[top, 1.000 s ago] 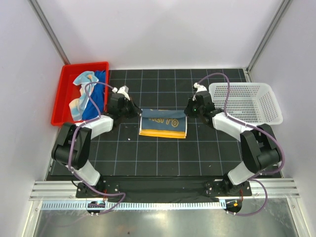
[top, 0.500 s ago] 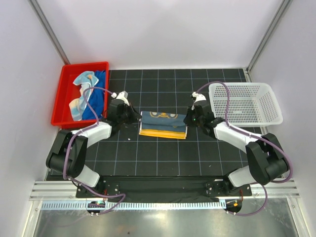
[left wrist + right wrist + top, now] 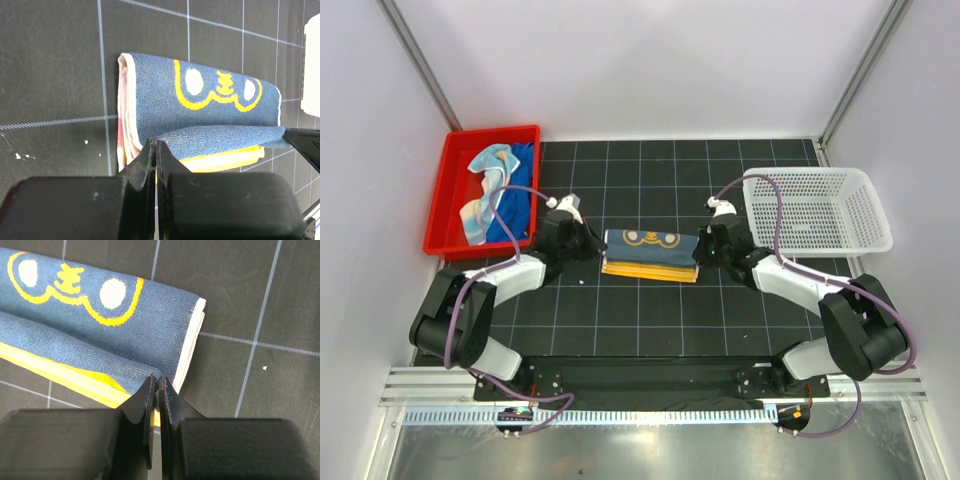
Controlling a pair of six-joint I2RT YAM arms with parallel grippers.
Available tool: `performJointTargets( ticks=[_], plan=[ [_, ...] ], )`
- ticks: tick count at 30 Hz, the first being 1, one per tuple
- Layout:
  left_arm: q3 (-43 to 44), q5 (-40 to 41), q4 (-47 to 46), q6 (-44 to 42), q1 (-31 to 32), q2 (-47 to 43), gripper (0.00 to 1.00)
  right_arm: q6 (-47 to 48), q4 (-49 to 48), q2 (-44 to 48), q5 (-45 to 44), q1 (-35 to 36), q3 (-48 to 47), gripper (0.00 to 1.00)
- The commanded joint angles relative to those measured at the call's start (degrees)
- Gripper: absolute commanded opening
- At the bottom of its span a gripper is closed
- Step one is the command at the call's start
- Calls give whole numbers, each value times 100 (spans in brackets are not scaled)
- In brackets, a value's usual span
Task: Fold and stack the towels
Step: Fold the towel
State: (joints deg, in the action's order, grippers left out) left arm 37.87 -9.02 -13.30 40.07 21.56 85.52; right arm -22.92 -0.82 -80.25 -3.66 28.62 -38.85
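No words, brand names or numbers can be read in any of the views. The only sign is on the folded dark blue terry towel [image 3: 210, 112] with a yellow under-layer: a yellow outline motif [image 3: 224, 84] that curves around two pale round dots. Between the dots sits a small yellow squiggle that looks like a written character, but it cannot be read as one.

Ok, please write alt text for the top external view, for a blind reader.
The left gripper and right gripper pinch opposite ends of a folded blue and yellow towel on a black gridded table. A red tray at left holds more towels; a white mesh basket stands at right.
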Motion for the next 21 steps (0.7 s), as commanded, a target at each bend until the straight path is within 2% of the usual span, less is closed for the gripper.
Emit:
performJointTargets(
  ticks=[1, 15, 16, 21],
  plan=[
    [-69, 93, -243, 35, 102, -193, 0, -73, -173, 211, -205, 82, 70, 1],
    [-306, 216, -112, 62, 191, -360, 0, -90, -173, 343, -223, 179, 246, 7],
    [-306, 216, -68, 53, 199, -369, 2, -90, -138, 352, -223, 179, 246, 15],
    [-306, 313, 275, -8, 190, -562, 15, -134, -50, 580, -188, 179, 308, 28]
  ],
)
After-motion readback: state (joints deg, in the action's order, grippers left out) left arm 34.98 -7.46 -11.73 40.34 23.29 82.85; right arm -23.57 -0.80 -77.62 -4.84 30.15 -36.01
